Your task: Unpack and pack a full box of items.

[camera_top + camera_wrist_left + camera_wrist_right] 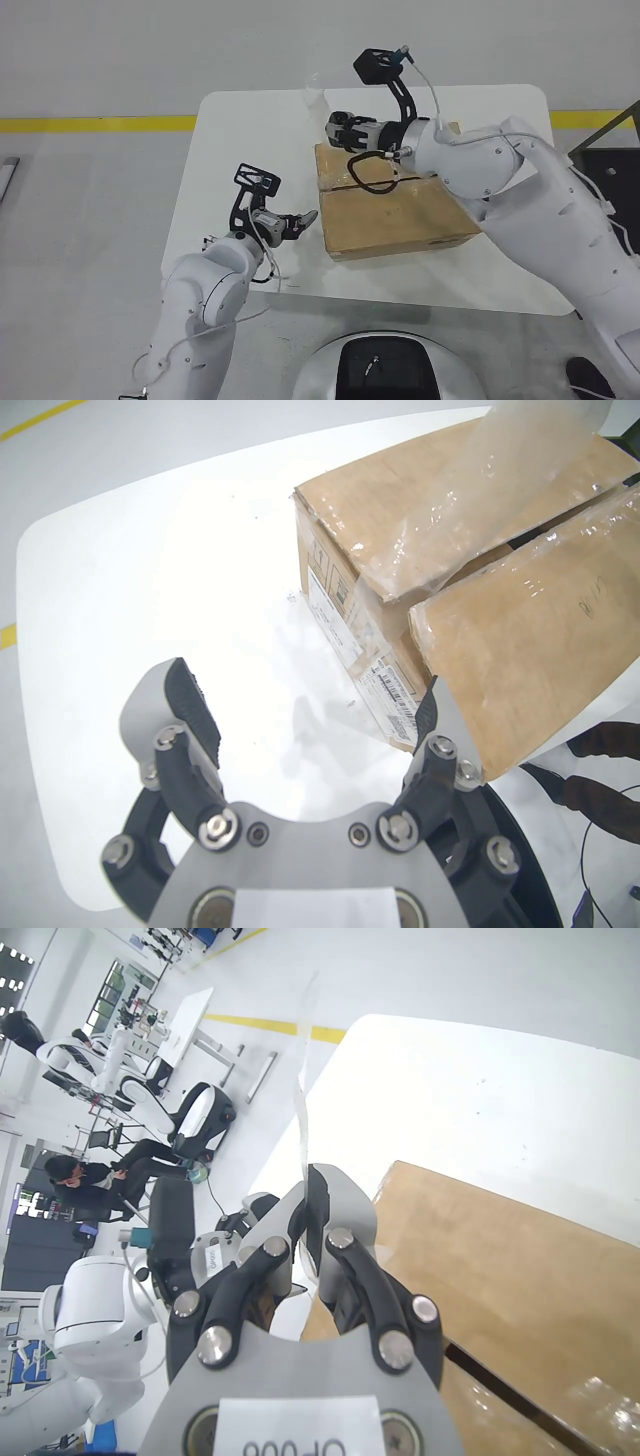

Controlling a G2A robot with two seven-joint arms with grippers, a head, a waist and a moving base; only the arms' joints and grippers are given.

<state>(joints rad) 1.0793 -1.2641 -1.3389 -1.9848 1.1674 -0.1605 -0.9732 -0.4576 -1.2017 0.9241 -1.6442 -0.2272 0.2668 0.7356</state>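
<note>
**Tape strip (302,1093) gripped above box (395,215)**

From above: on white table (240,150), right gripper (338,130) over box's far left corner, left gripper (300,222) just beside its left side. Left wrist: spread wide, holding nothing; tape strip standing up off the seam. Right wrist: clamped on the strip.

All print on the brown cardboard box (350,550) is too small or loose to read. On its left end face are a white barcode shipping label (395,700) with fine type and, toward the far side, black handling pictograms (325,570), one with upright arrows. A dark handwritten scrawl (592,602) marks the near top flap. A white sticker (300,1428) with black characters, cut off at the edge, sits on the right gripper's (310,1193) grey base.
</note>
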